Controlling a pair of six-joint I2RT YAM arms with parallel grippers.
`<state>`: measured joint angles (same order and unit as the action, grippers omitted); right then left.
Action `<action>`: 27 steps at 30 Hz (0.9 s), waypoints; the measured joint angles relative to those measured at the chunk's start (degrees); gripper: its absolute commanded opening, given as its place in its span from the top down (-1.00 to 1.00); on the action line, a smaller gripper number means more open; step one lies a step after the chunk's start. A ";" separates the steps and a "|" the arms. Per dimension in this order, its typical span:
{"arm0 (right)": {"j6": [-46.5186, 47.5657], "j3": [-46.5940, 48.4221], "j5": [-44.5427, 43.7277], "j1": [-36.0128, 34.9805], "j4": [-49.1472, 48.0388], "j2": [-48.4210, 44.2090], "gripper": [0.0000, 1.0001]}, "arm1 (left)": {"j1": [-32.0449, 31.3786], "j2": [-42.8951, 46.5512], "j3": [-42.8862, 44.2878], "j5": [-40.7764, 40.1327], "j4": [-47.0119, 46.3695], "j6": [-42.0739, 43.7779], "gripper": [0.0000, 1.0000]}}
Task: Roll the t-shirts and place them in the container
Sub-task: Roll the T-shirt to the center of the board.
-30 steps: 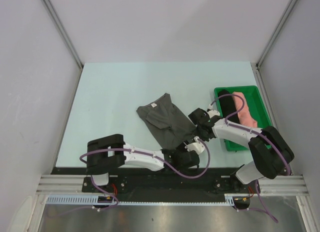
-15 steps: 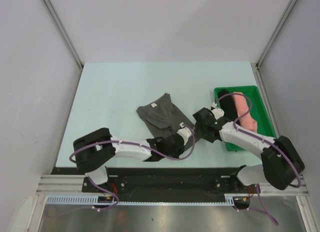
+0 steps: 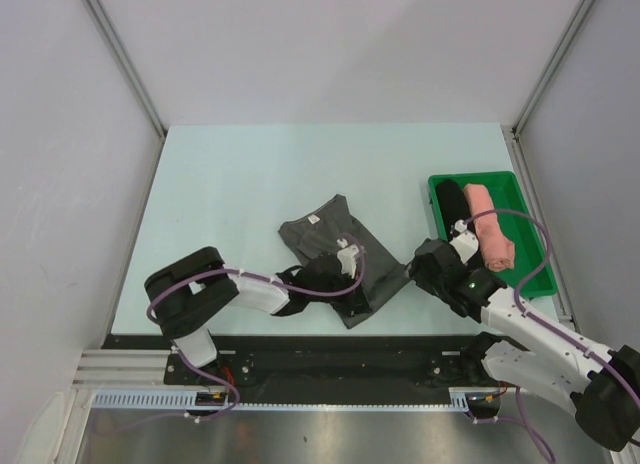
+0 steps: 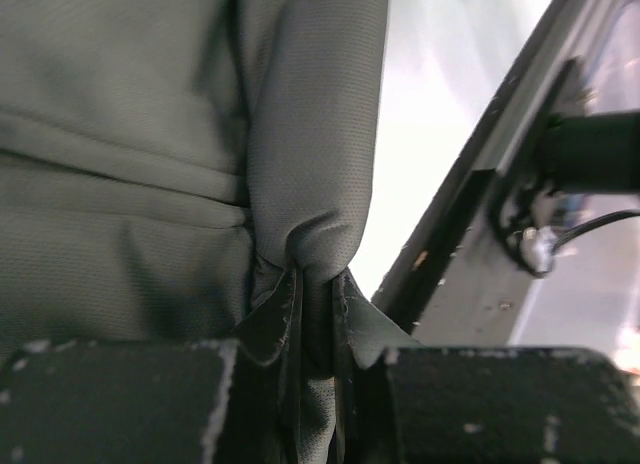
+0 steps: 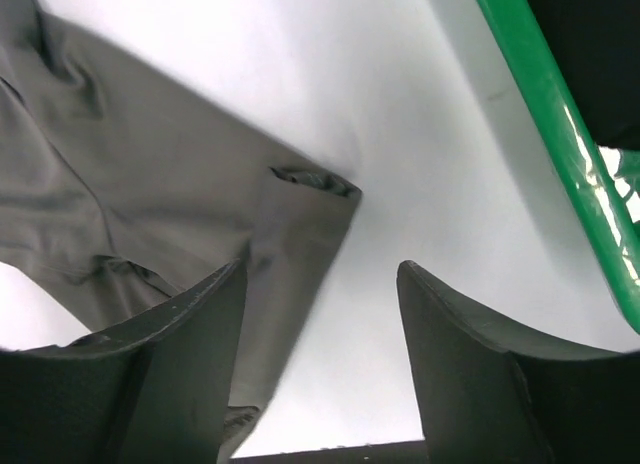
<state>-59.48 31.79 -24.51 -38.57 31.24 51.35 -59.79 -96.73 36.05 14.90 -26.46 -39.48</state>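
Charcoal cloth first: the grey t-shirt [image 3: 318,234] lies partly folded on the bench [image 3: 230,174], close to the middle of the near edge. Its white neck label [image 3: 312,218] is turned toward the far side. My left gripper [image 3: 338,271] sits on the near half of the shirt. The left wrist view shows its fingers pressed together on a bunched ridge of the fabric, with the cloth ballooning out just past the tips.

My right gripper [image 3: 428,267] is just beside the shirt's right-hand corner, toward the right edge. Its fingers are spread with nothing between them, and bare bench and the shirt's corner hem show beyond them.

At the right edge, the green tray [image 3: 475,176] holds a black t-shirt [image 3: 452,199] and a pink t-shirt [image 3: 490,239], both rolled and lying side by side. I take those two as finished, so the grey one is the job in hand.

A one-sided pinch will probably skew the roll into a cone. I'd bring the right gripper onto the same near hem, level with the left. Then I'd turn both ends over together toward the far edge, keeping the cloth taut between them. I'd also keep the right arm off the tray's rim while doing it.
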 measured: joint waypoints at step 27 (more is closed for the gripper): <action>-1.92 -2.54 4.42 -2.51 -12.37 13.35 0.08 | 8.22 -4.22 -0.57 12.61 -2.97 -13.03 0.82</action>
<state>-61.41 29.26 -20.10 -41.08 18.87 64.71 -51.57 -100.95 35.48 27.51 -29.43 -52.51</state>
